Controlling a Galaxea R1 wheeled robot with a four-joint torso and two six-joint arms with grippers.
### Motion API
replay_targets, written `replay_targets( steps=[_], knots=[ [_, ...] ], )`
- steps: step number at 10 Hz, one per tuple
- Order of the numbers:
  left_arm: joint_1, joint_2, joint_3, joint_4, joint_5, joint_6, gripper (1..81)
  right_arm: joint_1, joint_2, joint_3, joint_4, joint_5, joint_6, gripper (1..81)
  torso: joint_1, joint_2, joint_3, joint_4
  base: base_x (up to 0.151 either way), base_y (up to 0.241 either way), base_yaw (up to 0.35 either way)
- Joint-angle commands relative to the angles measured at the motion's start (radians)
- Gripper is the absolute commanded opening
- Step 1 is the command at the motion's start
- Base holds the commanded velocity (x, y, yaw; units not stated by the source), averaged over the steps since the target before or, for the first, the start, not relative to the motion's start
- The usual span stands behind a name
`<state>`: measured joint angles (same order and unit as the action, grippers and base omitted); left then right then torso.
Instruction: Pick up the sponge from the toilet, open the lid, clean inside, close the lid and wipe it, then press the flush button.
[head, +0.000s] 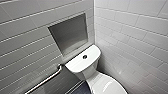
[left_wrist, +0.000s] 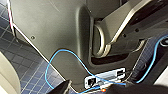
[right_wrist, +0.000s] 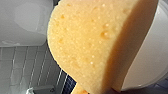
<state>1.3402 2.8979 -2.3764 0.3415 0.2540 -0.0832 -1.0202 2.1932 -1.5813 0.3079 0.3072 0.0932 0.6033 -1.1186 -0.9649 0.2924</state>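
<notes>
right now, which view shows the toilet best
Head view: the toilet shows its cistern, flush button and lid. The right wrist view has white patches of it behind the sponge; the left wrist view a pale curved edge, perhaps the toilet's.

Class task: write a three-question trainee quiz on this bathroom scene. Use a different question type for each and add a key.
1. True or false: the flush button sits in the middle of the cistern top.
2. What is set into the tiled wall above the toilet? A) a mirror B) a flat grey panel C) a window
3. Fill the gap: in the right wrist view, the sponge is ____ in colour.

Key: 1 true; 2 B; 3 orange-yellow.
</notes>
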Motion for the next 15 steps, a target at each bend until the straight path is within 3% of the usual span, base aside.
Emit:
replay_targets(
  steps=[1, 3, 5, 6, 7, 9, 13, 15],
  knots=[
    [0.017, 0.003, -0.032, 0.001, 0.079, 0.0, 81.1, 0.18, 0.016, -0.074, 0.062, -0.112, 0.003, 1.0, 0.0, 0.0, 0.005, 0.0, 0.0, 0.0, 0.0],
    [0.029, 0.021, -0.063, -0.001, 0.077, 0.0, 81.1, 0.275, 0.027, -0.086, 0.091, -0.155, 0.002, 1.0, 0.0, 0.001, -0.045, 0.0, 0.0, 0.0, 0.0],
    [0.037, 0.035, -0.089, 0.001, 0.076, 0.0, 81.1, 0.386, 0.022, -0.077, 0.1, -0.224, 0.002, 1.0, 0.0, 0.001, -0.056, -0.053, 0.0, 0.0, 0.0],
    [0.037, 0.043, -0.096, 0.001, 0.068, 0.0, 81.1, 0.438, 0.029, -0.078, 0.106, -0.255, 0.003, 1.0, 0.0, 0.001, -0.056, -0.062, 0.0, 0.0, 0.0],
    [0.037, 0.052, -0.104, 0.002, 0.065, 0.002, 81.1, 0.478, 0.038, -0.078, 0.106, -0.275, 0.003, 1.0, 0.0, 0.001, -0.056, -0.032, 0.0, 0.0, 0.0],
    [0.037, 0.072, -0.127, 0.002, 0.063, 0.002, 81.1, 0.547, 0.105, -0.106, 0.109, -0.325, 0.003, 1.0, 0.0, 0.001, -0.056, -0.054, 0.0, 0.0, 0.0],
    [0.046, 0.072, -0.139, 0.001, 0.039, 0.0, 81.1, 0.584, 0.389, -0.498, 0.106, -0.483, 0.0, 1.0, 0.0, 0.002, -0.056, -0.054, 0.0, 0.0, 0.0],
    [0.057, 0.077, -0.15, -0.001, 0.028, 0.0, 81.1, 0.601, 0.515, -0.675, 0.102, -0.504, 0.0, 1.0, 0.0, 0.002, -0.056, -0.054, 0.0, 0.0, 0.0]
  ],
)
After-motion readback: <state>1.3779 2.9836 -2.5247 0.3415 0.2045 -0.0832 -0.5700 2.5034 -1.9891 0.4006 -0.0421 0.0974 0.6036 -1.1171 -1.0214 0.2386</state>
